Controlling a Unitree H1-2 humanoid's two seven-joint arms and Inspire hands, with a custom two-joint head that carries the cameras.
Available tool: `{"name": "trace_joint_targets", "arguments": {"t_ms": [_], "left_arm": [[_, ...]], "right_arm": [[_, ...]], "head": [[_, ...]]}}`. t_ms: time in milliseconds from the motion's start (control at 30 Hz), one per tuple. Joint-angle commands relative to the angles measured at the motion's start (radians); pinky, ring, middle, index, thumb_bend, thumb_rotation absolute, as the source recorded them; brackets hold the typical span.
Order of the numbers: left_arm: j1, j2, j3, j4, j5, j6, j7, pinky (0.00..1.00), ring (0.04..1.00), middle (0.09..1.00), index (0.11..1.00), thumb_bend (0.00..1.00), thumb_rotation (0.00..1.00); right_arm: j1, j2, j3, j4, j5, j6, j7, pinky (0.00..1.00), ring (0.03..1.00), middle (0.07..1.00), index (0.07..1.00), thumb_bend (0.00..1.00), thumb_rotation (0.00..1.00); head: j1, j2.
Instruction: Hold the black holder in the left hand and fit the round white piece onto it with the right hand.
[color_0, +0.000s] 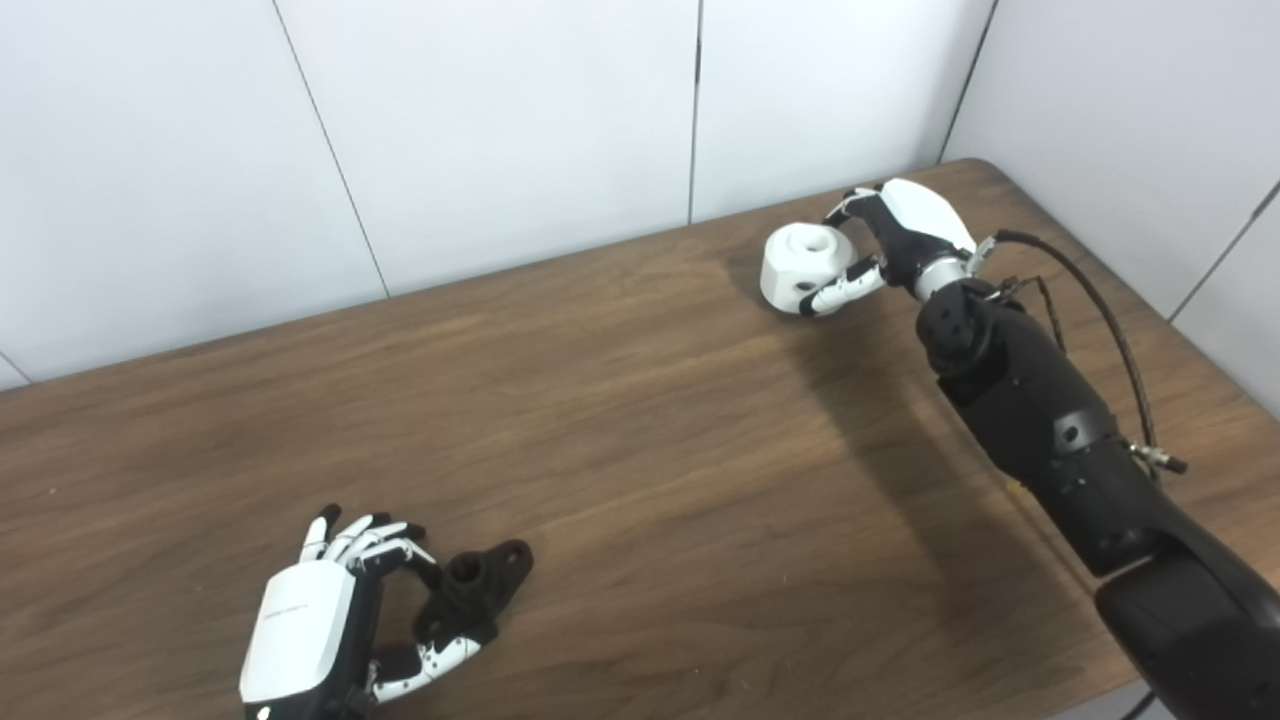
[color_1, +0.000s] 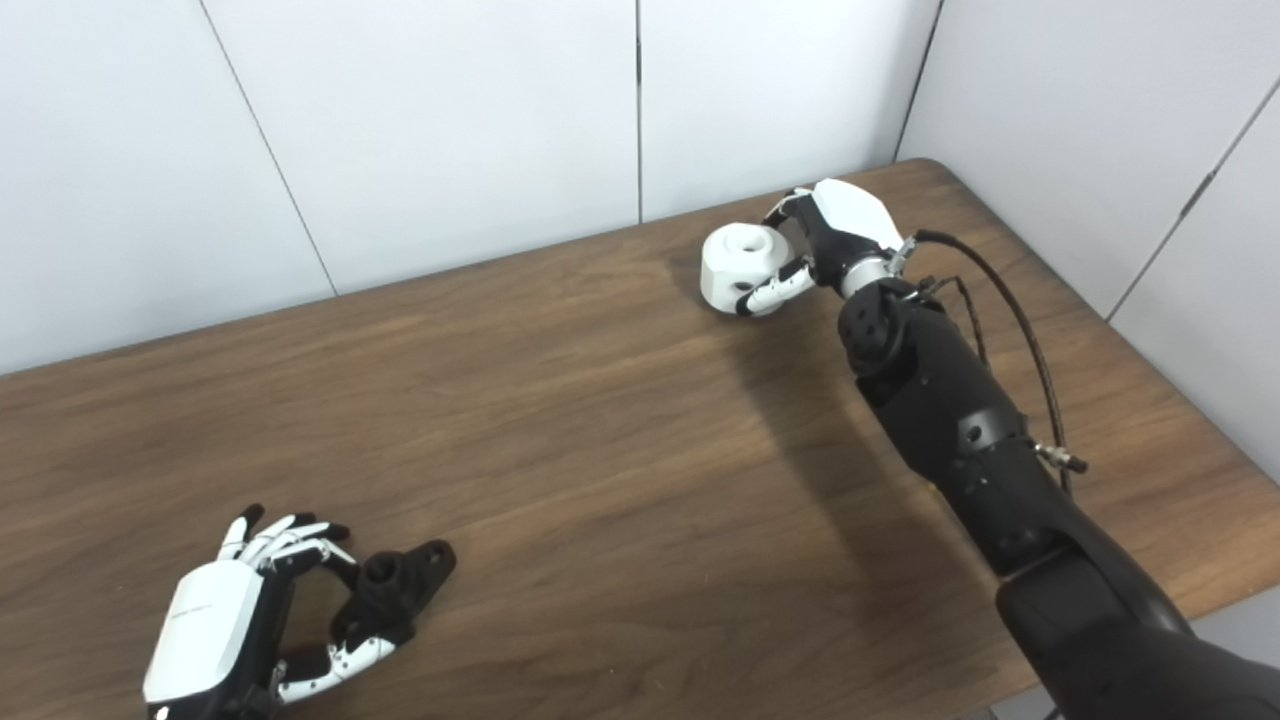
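Note:
The black holder lies flat on the wooden table at the near left. My left hand is at its near end. A curled finger and the thumb pinch that end, while the other fingers stay spread. The round white piece stands on the table at the far right, with a hole in its top. My right hand wraps it from the right, with the thumb in front and the fingers behind. Both things rest on the table, far apart.
The brown wooden table runs to white wall panels at the back and right. Its rounded far right corner is just behind the right hand. A black cable loops beside the right forearm.

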Motion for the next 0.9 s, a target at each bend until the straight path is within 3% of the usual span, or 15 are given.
{"name": "trace_joint_targets", "arguments": {"t_ms": [0,300,333,433,867], "left_arm": [[0.004,0.014,0.007,-0.002,0.039,0.020,-0.013,1.00,0.860,0.751,0.484,0.52,0.05],[0.004,0.015,0.006,-0.003,0.044,0.023,-0.015,1.00,0.859,0.750,0.484,0.52,0.05],[0.004,0.014,0.006,-0.002,0.045,0.022,-0.013,1.00,0.859,0.750,0.484,0.52,0.05],[0.004,0.013,0.007,-0.003,0.046,0.025,-0.017,1.00,0.860,0.751,0.484,0.52,0.05],[0.007,0.014,0.010,-0.008,0.046,0.023,-0.021,1.00,0.861,0.754,0.484,0.52,0.05]], "right_arm": [[-0.053,-0.010,-0.005,-0.021,-0.003,-0.017,-0.025,1.00,0.990,0.913,0.667,0.87,0.25],[-0.049,-0.004,-0.014,-0.017,0.000,-0.019,-0.035,1.00,0.991,0.904,0.618,0.83,0.21],[-0.048,-0.003,-0.016,-0.016,0.000,-0.021,-0.039,1.00,0.992,0.900,0.543,0.65,0.17],[-0.044,-0.007,-0.010,-0.014,-0.004,-0.036,-0.043,1.00,0.978,0.853,0.493,0.53,0.14],[-0.032,-0.007,-0.006,-0.029,-0.015,-0.042,-0.045,1.00,0.960,0.805,0.487,0.52,0.14]], "head": [[-0.001,0.001],[0.000,0.005],[0.000,0.005],[0.000,0.005],[0.004,0.006]]}}
